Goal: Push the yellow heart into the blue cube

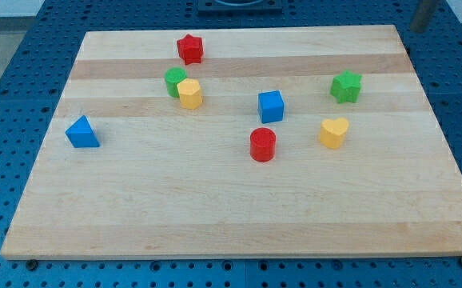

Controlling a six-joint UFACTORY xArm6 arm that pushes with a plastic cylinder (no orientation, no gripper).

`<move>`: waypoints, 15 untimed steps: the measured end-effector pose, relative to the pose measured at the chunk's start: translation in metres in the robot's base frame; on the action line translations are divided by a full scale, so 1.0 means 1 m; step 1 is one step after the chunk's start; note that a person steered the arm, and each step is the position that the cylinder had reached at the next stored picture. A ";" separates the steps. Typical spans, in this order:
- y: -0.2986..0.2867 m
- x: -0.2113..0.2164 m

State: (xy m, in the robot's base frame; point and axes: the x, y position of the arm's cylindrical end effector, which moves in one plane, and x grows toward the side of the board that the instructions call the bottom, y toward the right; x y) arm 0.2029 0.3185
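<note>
Yellow heart-shaped block (334, 132) sits on the pale wooden worktop (215, 208), right of and slightly nearer than the blue cube (271, 106), apart from it, with a red cylinder (262, 145) near and left of the cube. A green star (346, 86) lies farther back on the right. My tip cannot be made out, so I cannot tell the end effector's state or place; only a blurred dark bar (423, 16) shows at the far right corner.

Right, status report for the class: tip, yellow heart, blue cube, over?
My tip off the board's top-right corner, clear of all blocks. Yellow heart right of blue cube, apart. Nothing between them.
</note>
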 end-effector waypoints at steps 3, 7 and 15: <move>-0.084 0.045; -0.025 0.188; -0.194 0.255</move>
State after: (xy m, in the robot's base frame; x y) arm 0.4582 0.1245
